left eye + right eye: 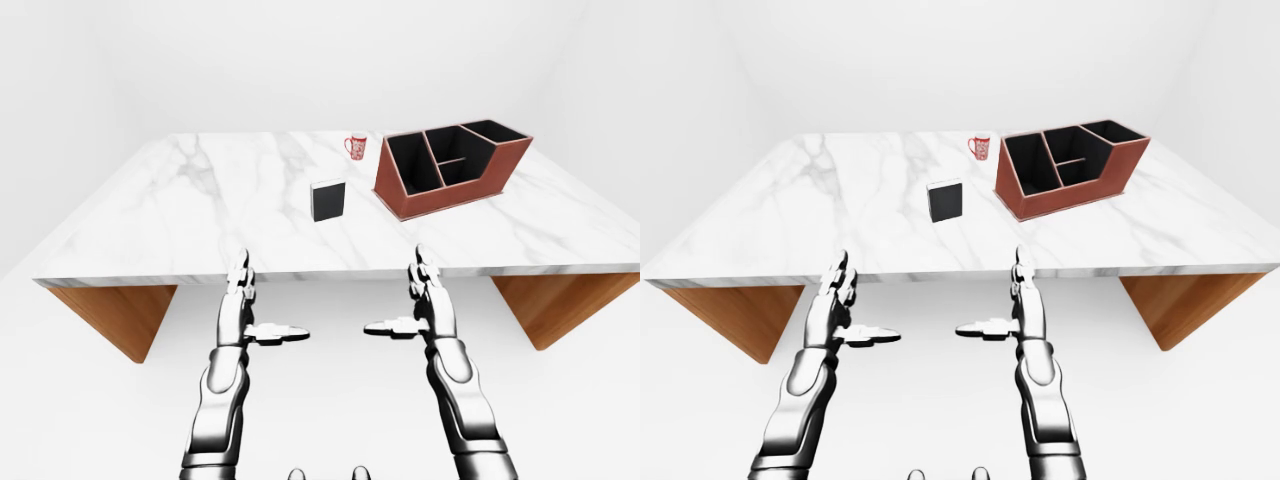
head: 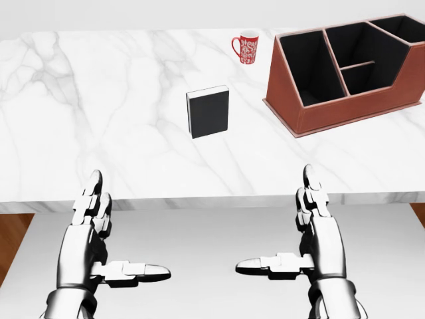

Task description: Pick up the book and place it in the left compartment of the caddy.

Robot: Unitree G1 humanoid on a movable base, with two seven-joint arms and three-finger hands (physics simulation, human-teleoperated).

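Observation:
A black book [image 2: 209, 111] with a white page edge stands upright on the marble table [image 2: 99, 119], left of the caddy. The brown caddy [image 2: 345, 109] has black compartments; its long left compartment [image 2: 304, 70] holds nothing. My left hand [image 2: 99, 229] and right hand [image 2: 309, 226] hover below the table's near edge in the head view. Both are open, fingers straight and thumbs pointing inward, holding nothing. Each hand is well short of the book.
A red and white patterned mug [image 2: 246, 48] stands near the table's far edge, left of the caddy. Wooden table supports [image 1: 115, 315] show under both ends. White floor and walls surround the table.

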